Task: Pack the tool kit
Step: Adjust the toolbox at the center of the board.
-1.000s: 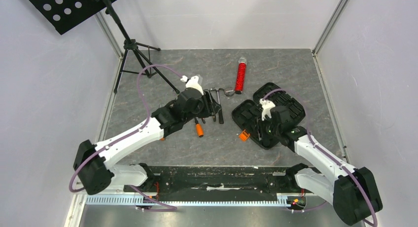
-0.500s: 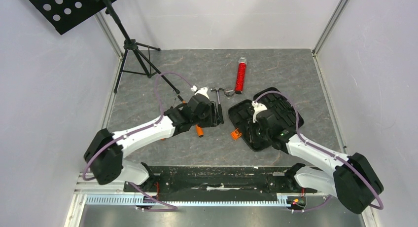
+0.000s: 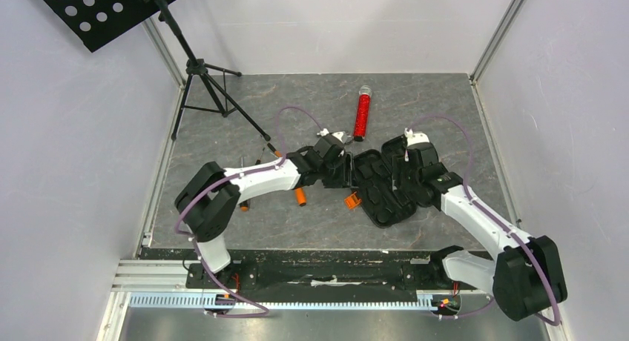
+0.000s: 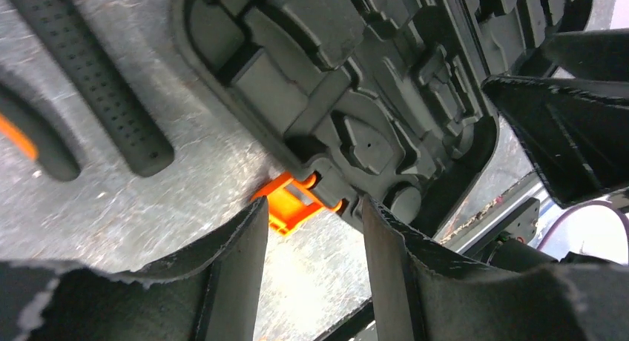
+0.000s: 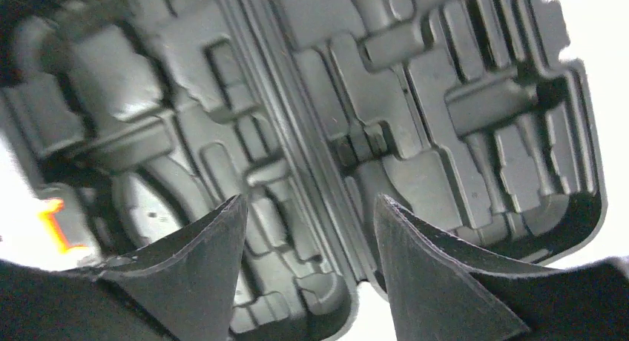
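The black tool kit case (image 3: 386,196) lies open on the table, moulded slots up, with its orange latch (image 3: 353,201) at the near left edge. My left gripper (image 3: 343,170) is open and empty at the case's left edge. In the left wrist view (image 4: 313,207) the latch (image 4: 297,202) sits just beyond its fingertips. My right gripper (image 3: 405,179) is open and empty over the case's middle. In the right wrist view (image 5: 310,202) it hovers above the hinge line of the case (image 5: 415,96). An orange-handled screwdriver (image 3: 300,196) lies left of the case.
A black dotted tool handle (image 4: 96,81) and a black-and-orange handle (image 4: 33,137) lie beside the case. A red tube (image 3: 361,115) lies at the back. A black tripod stand (image 3: 211,89) stands at the back left. Another small tool (image 3: 244,205) lies under my left arm.
My left arm has swung right from the loose tools to the case's left edge. My right gripper has moved back over the case's middle. The case has shifted slightly.
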